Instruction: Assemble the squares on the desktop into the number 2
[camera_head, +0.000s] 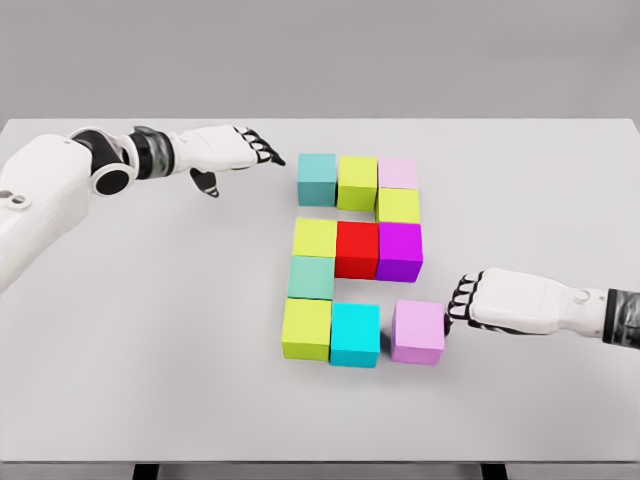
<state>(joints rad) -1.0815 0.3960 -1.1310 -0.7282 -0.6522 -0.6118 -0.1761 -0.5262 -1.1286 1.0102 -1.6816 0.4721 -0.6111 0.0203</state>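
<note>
Coloured cubes on the white table (150, 350) form a blocky 2. The top row holds a teal cube (317, 179), an olive cube (357, 182) and a pale pink cube (398, 172), with a yellow-green cube (398, 206) below the pink one. The middle row is a yellow cube (315, 238), a red cube (357, 249) and a purple cube (400, 250). A mint cube (311, 277) leads down to a lime cube (307, 328) and a cyan cube (355, 334). A lilac cube (418, 332) stands slightly apart at the bottom right. My right hand (463, 299), fingers curled, touches its right side. My left hand (262, 151) hovers open left of the teal cube.
The table's front edge runs along the bottom of the view, with dark legs showing beneath it. A grey wall lies behind the far edge.
</note>
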